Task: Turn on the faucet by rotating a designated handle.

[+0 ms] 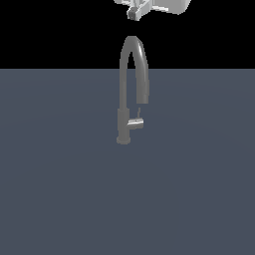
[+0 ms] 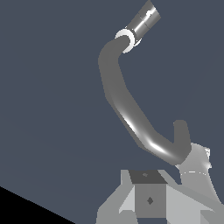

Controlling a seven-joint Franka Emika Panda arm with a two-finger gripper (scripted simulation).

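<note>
While the faucet stands upright on the flat grey floor, its round base planted and its arched spout curling over toward the exterior view's right, the gripper hangs directly above the arch's crown, clear of the metal. Only part of the gripper shows at the exterior view's upper edge, and whether its fingers are apart or together cannot be told. Low on the faucet post, the handle juts sideways beneath the spout's mouth, untouched. From the wrist view, the faucet sweeps below the gripper body.
</note>
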